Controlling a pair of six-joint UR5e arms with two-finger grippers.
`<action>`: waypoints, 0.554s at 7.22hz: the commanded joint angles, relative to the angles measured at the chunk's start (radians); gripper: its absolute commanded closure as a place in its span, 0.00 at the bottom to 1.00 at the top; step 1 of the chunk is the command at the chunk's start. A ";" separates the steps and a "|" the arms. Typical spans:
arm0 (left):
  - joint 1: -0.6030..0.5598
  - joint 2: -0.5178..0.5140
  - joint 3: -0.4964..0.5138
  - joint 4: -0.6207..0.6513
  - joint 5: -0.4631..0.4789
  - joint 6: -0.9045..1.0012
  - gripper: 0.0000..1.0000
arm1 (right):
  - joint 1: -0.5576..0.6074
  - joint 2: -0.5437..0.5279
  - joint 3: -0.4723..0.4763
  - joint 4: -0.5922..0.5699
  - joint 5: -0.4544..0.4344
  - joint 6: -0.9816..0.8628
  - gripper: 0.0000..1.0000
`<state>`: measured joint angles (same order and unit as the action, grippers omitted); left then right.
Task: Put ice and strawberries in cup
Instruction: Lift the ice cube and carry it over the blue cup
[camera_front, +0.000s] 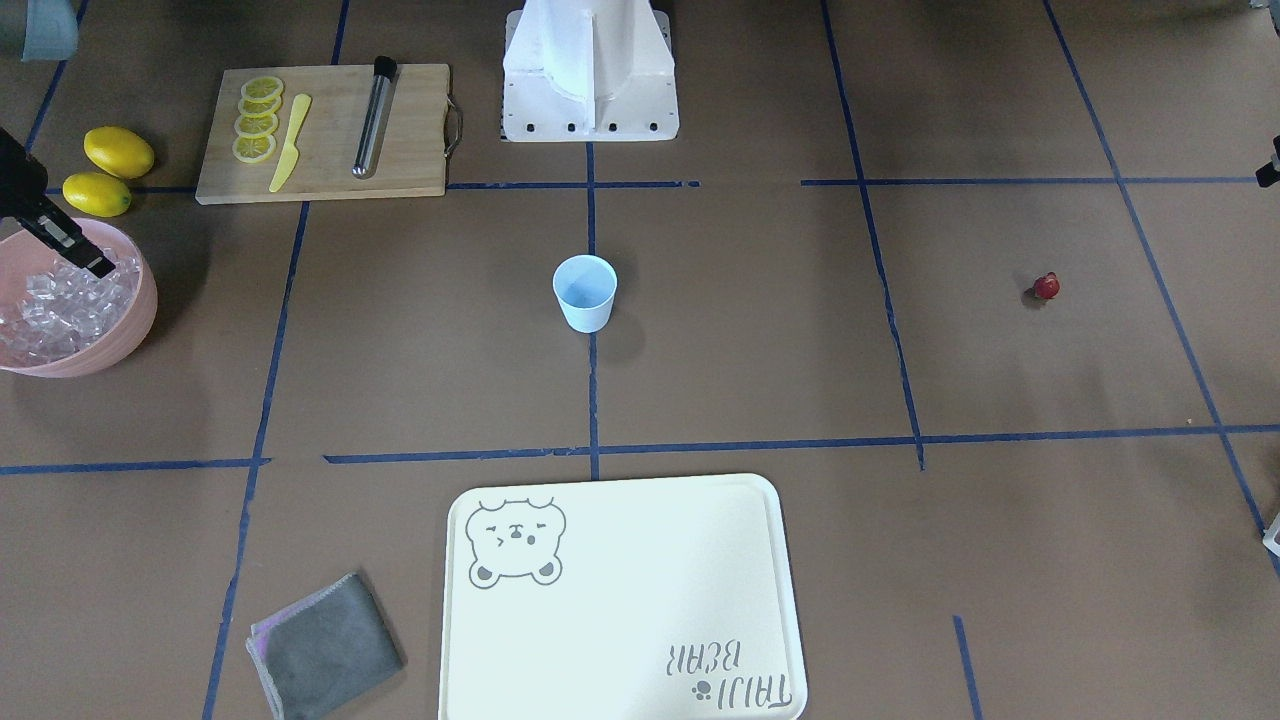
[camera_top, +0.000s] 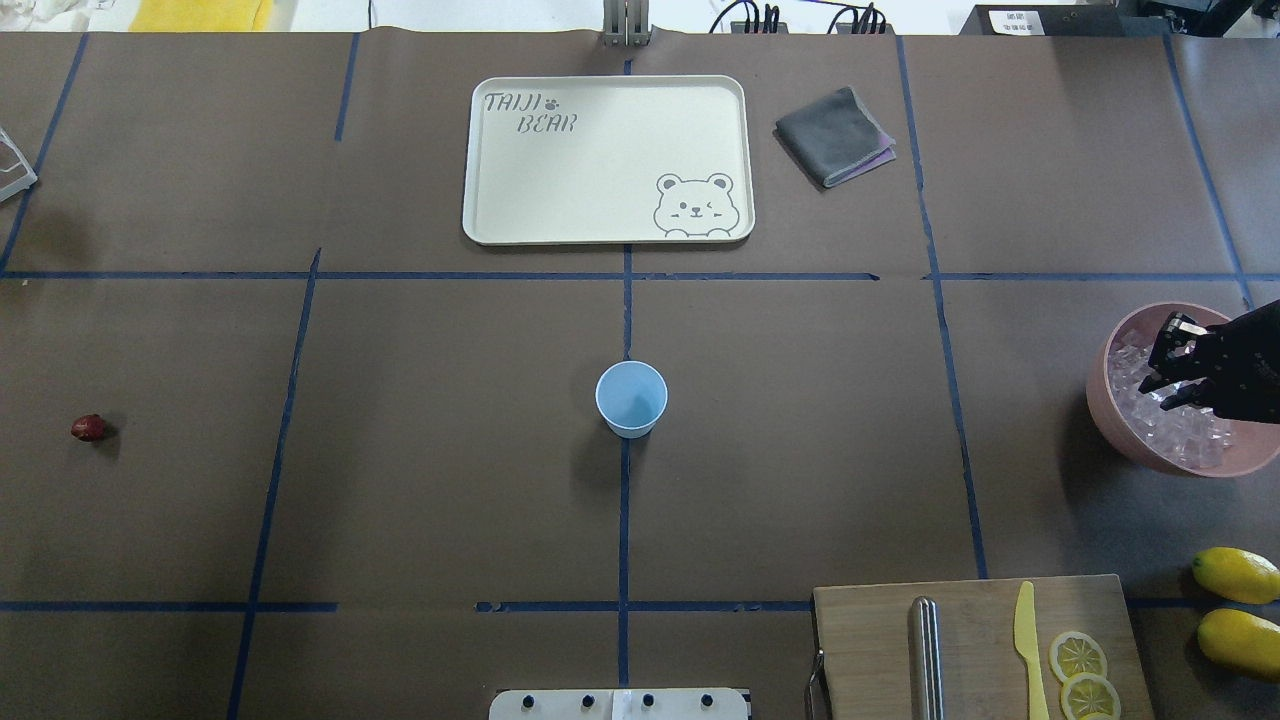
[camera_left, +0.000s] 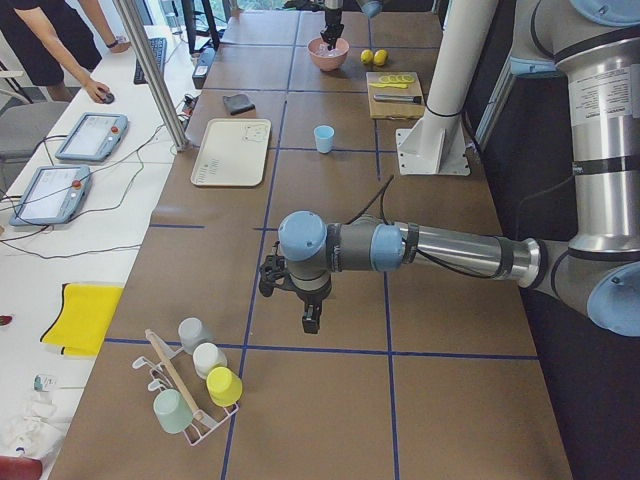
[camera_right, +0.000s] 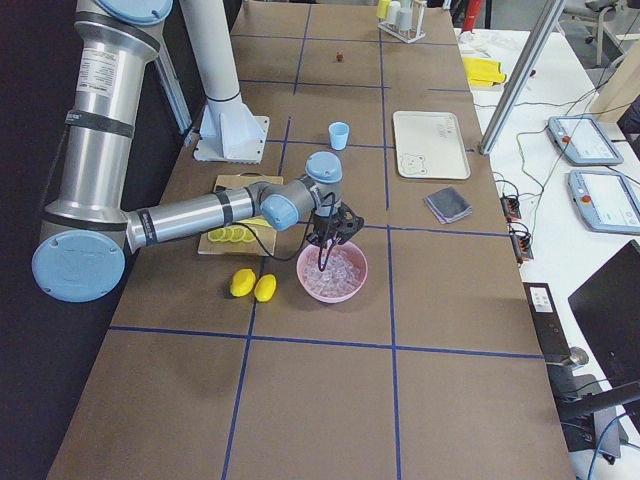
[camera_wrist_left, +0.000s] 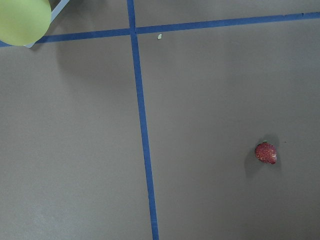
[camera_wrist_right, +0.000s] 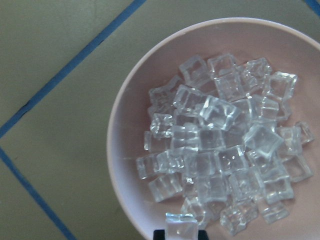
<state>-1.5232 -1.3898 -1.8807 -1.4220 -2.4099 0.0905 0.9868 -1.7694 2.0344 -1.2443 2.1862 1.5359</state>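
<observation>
Ice (camera_wrist_right: 215, 150), clear glassy cubes, lies heaped in the smooth pink bowl (camera_wrist_right: 125, 110). The right gripper (camera_front: 95, 263) pinches one cube (camera_wrist_right: 181, 224) over the bowl, its fingers nearly cut off in the wrist view. Whether the left gripper (camera_left: 310, 322) is open or closed cannot be told. The pale blue tapered cup (camera_front: 585, 292) stands mid-table, and the tiny red strawberry (camera_front: 1046, 287) lies well apart from it.

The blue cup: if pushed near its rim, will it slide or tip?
The cup looks empty and plastic, so probably light; it may slide on the table. It tapers to a narrower base, so a high push could tip it.
</observation>
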 joint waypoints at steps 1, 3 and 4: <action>0.000 0.000 0.000 0.000 0.000 0.000 0.00 | 0.003 0.147 0.111 -0.186 0.003 0.010 1.00; 0.000 0.000 -0.003 0.000 0.000 0.000 0.00 | -0.135 0.403 0.141 -0.373 -0.011 0.072 1.00; 0.002 -0.001 -0.005 0.000 -0.005 0.000 0.00 | -0.214 0.479 0.133 -0.376 -0.037 0.076 1.00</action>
<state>-1.5231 -1.3900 -1.8835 -1.4220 -2.4109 0.0905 0.8666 -1.4111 2.1680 -1.5768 2.1737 1.5975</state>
